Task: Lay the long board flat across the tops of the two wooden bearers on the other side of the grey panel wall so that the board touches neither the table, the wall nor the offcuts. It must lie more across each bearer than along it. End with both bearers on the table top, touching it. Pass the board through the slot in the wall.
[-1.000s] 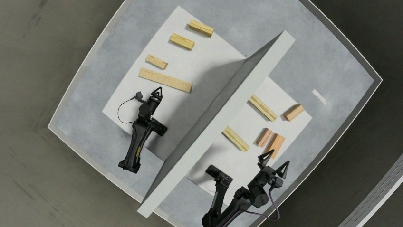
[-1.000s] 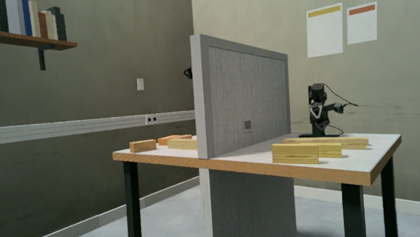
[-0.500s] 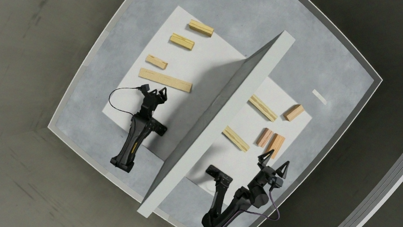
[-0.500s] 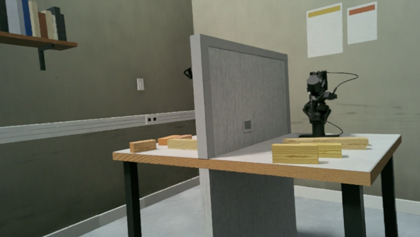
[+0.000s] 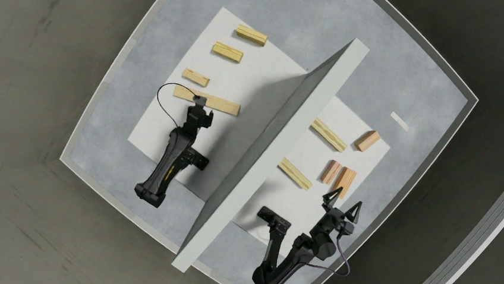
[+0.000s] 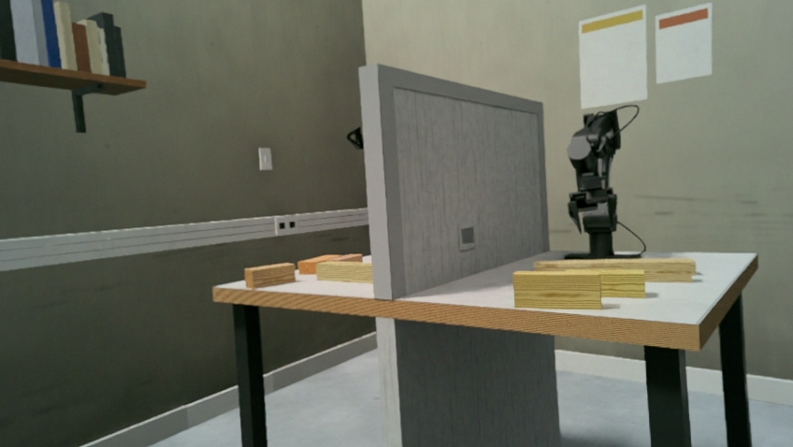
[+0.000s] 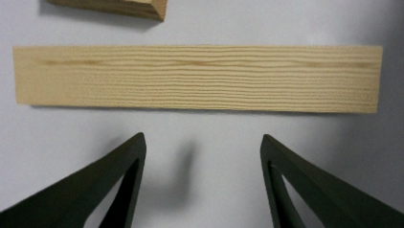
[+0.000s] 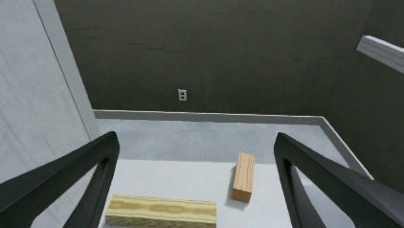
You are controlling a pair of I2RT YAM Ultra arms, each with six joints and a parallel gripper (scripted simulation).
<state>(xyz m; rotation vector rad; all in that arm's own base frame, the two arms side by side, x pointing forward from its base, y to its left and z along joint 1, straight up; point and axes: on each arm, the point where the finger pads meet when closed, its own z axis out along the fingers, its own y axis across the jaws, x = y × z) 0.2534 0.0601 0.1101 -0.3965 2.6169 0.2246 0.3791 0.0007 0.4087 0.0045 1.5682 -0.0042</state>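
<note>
Table [image 5: 158, 130] [image 6: 666, 310] [image 7: 206, 125] [image 8: 144, 177]: bears all timber | Grey wall [image 5: 270, 155] [image 6: 471, 166] [image 8: 43, 72]: divides it | Long board [image 5: 224, 104] [image 6: 611, 264] [image 7: 196, 79]: flat, left arm's side, one end near outer edge | Bearers: far bearer [image 5: 328, 134] [image 6: 344, 271] [image 8: 160, 208], near bearer [image 5: 295, 173], beyond wall, apart | Right gripper [image 5: 350, 195] [image 6: 353, 137] [image 8: 196, 134]: wide open, empty | Left gripper [image 5: 202, 117] [image 6: 594, 219] [image 7: 203, 136]: open, empty, beside board in wrist view

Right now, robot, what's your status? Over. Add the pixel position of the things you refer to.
Left gripper [image 5: 208, 111] [image 7: 203, 136] open, empty. Right gripper [image 5: 350, 197] [image 8: 197, 136] open, empty. Long board [image 5: 223, 104] [image 6: 616, 267] [image 7: 201, 79] flat on table, left arm's side. Grey panel wall [image 5: 282, 135] [image 6: 471, 166] [image 8: 35, 96] between board and bearers [image 5: 330, 135] [image 5: 295, 174].
</note>
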